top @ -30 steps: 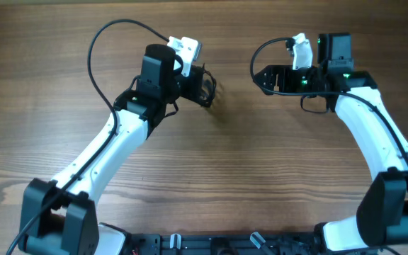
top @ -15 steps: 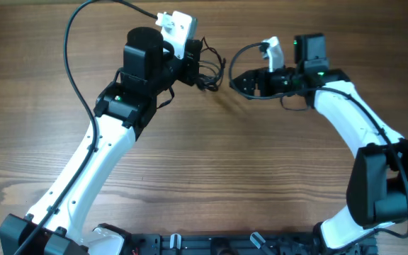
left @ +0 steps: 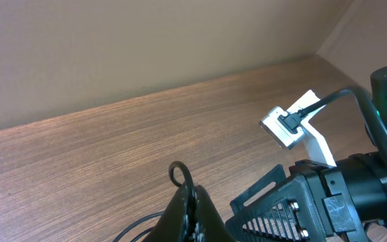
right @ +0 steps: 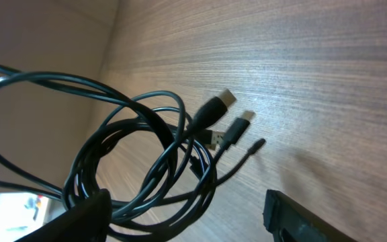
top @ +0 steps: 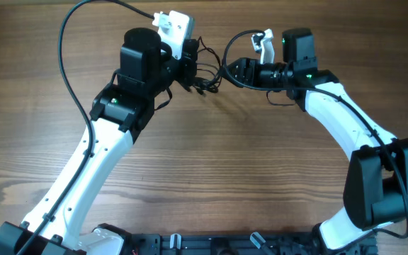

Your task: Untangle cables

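Observation:
The cables (top: 207, 73) are a small tangle of thin black loops hanging well above the wooden table, at the far centre. My left gripper (top: 194, 69) is shut on them from the left. In the left wrist view its closed fingers (left: 192, 202) pinch one strand, with a small loop (left: 178, 173) sticking up. My right gripper (top: 227, 72) faces the bundle from the right, open. In the right wrist view the coil (right: 146, 151) lies against its left finger (right: 79, 215), the plug tips (right: 224, 102) dangle over the wood, and the right finger (right: 301, 218) stands apart.
The thick black lead of the left arm (top: 73, 64) arcs over the table's far left. White camera mounts (top: 176, 25) top both wrists. The table's back edge meets a plain wall (left: 146, 40) just behind the grippers.
The left arm has carried the cables higher. The right arm has swung left until its jaws reach the bundle, and they have narrowed a little.

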Tool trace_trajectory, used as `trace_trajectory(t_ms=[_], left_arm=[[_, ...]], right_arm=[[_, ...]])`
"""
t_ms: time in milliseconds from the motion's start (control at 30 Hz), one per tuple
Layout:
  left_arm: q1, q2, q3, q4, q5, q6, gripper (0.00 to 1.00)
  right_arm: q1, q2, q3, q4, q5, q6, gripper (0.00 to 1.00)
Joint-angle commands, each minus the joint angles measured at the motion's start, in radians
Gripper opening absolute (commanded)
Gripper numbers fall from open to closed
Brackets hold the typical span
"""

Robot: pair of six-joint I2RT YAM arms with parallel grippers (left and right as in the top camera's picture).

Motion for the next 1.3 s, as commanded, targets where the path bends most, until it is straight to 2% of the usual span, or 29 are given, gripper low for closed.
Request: trace_trajectory(t_ms=[0, 300, 400, 467, 500, 567, 667, 700, 833, 967, 1133, 1267], left_arm=[[0.003, -0.029, 0.032, 0.007, -0.009, 0.016, 0.04], [0.003, -0.029, 0.032, 0.007, -0.009, 0.016, 0.04], [0.003, -0.029, 0.032, 0.007, -0.009, 0.016, 0.04], [0.003, -0.029, 0.032, 0.007, -0.009, 0.016, 0.04], [0.003, -0.029, 0.032, 0.007, -0.009, 0.016, 0.04], [0.003, -0.029, 0.032, 0.008, -0.009, 0.016, 0.04], [0.003, -0.029, 0.032, 0.008, -0.009, 0.016, 0.04], [0.003, -0.029, 0.032, 0.008, -0.009, 0.016, 0.04], [0.003, -0.029, 0.032, 0.008, -0.009, 0.016, 0.04], [0.003, -0.029, 0.032, 0.006, -0.016, 0.018, 0.04], [0.003, -0.029, 0.032, -0.036, -0.145, 0.09, 0.04], [0.021, -0.029, 0.032, -0.077, -0.166, 0.128, 0.04]], right_arm=[[0.018, 0.019, 0.002, 0.006, -0.019, 0.077, 0.73], [0.099, 0.019, 0.002, 0.075, -0.011, 0.163, 0.67], [0.119, 0.019, 0.002, 0.087, 0.023, 0.186, 0.59], [0.122, 0.019, 0.002, 0.087, 0.027, 0.185, 0.52], [0.122, 0.019, 0.002, 0.087, 0.027, 0.185, 0.43], [0.122, 0.019, 0.002, 0.087, 0.035, 0.185, 0.39], [0.122, 0.019, 0.002, 0.085, 0.057, 0.185, 0.26], [0.122, 0.019, 0.002, 0.084, 0.064, 0.186, 0.17], [0.122, 0.019, 0.002, 0.082, 0.085, 0.186, 0.04], [0.117, 0.019, 0.002, 0.064, 0.13, 0.187, 0.05], [0.072, 0.019, 0.002, -0.056, 0.257, 0.178, 0.05], [0.01, 0.018, 0.002, -0.095, 0.233, 0.135, 0.05]])
